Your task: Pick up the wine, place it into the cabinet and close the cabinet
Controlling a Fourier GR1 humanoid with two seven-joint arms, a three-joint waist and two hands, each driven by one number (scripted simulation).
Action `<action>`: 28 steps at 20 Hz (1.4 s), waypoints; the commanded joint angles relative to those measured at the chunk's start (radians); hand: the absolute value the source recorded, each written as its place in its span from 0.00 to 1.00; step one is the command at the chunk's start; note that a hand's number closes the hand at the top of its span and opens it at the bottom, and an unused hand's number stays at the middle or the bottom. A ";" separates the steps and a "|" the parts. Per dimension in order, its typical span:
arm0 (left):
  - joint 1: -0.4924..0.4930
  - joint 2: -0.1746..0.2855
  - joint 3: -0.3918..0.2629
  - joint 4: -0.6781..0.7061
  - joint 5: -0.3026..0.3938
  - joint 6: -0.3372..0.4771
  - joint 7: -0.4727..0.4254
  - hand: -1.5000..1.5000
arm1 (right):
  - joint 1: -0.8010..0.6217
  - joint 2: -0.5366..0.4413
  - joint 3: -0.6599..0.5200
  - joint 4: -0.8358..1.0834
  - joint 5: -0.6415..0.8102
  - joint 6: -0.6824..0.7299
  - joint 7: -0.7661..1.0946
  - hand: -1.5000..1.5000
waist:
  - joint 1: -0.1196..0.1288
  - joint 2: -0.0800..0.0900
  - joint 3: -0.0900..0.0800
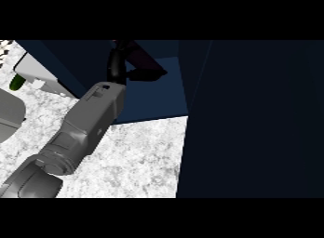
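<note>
Dark maroon wine is in my left hand, fingers and thumb curled round it, forearm extended well into the navy cabinet so the bottle ends up inside, not at the lip; can't tell if it touches the shelf. Open cabinet door fills the right side, near my arm, and I'd need to clear it on exit. White box and green item on the speckled counter sit left, off the path.

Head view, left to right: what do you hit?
grey rounded object at the left edge → white box → left hand → wine bottle in that hand → dark cabinet panel. The forearm is left out because it slants across several of these.
</note>
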State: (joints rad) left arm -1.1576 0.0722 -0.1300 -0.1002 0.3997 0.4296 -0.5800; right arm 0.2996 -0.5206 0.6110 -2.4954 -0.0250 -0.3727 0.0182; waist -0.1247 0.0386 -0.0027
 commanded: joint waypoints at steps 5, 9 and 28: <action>-0.046 0.011 0.077 -0.051 0.068 -0.155 -0.023 1.00 | 0.074 -0.018 0.023 -0.141 -0.030 0.003 0.044 0.00 | 0.019 -0.015 0.000; -0.033 -0.003 0.085 -0.074 0.074 -0.263 -0.063 1.00 | 0.071 -0.022 -0.020 -0.174 -0.043 -0.010 0.068 0.00 | 0.042 -0.019 0.000; -0.004 -0.072 0.060 -0.198 0.117 -0.305 0.034 0.00 | 0.150 -0.050 -0.029 -0.253 -0.007 -0.026 0.142 0.00 | 0.100 -0.050 0.001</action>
State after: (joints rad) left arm -1.1655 0.0022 -0.0627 -0.2490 0.4947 0.1339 -0.5900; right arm 0.3866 -0.5474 0.5547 -2.5139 -0.0325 -0.3766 0.0341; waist -0.0365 -0.0036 -0.0008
